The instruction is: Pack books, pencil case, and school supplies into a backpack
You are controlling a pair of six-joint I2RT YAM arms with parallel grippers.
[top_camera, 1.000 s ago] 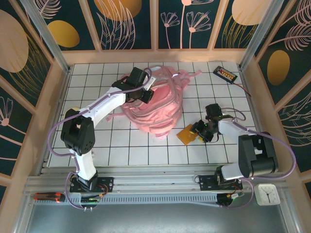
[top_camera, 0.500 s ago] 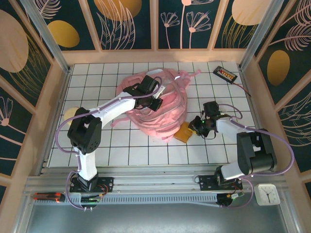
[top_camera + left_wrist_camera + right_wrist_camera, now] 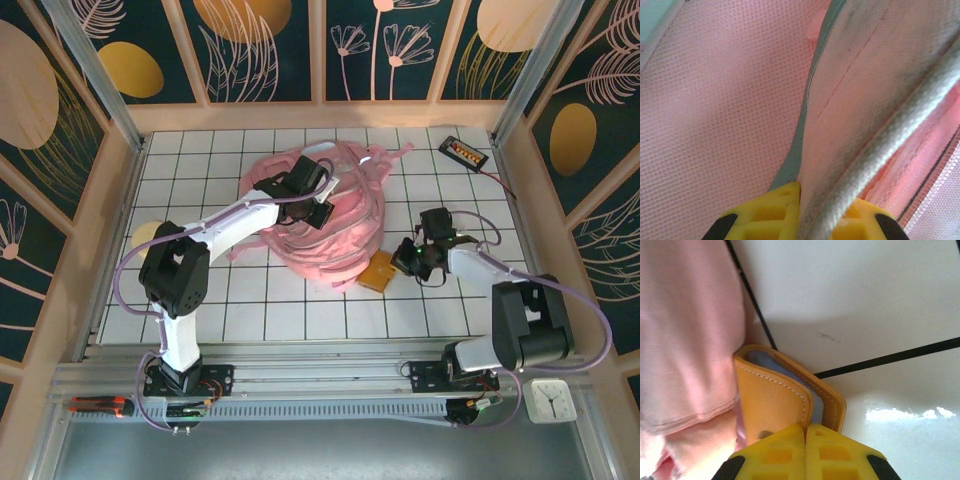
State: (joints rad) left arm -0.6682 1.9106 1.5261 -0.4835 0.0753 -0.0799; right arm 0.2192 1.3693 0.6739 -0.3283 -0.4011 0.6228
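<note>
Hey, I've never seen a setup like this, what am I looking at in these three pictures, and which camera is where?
These are two robot arms bolted to a tiled table, each ending in a two-finger gripper. The wide picture comes from a camera overhead. The two close-ups come from cameras on the wrists, so the yellow blocks at the bottom are the fingers. On the table lie a big pink backpack, a small orange pad against its edge, and a black gadget in the far right corner. The left gripper is shut on the backpack's fabric edge. The right gripper is shut with its tips at the pad's cover; whether it truly pinches it I cannot tell.
</note>
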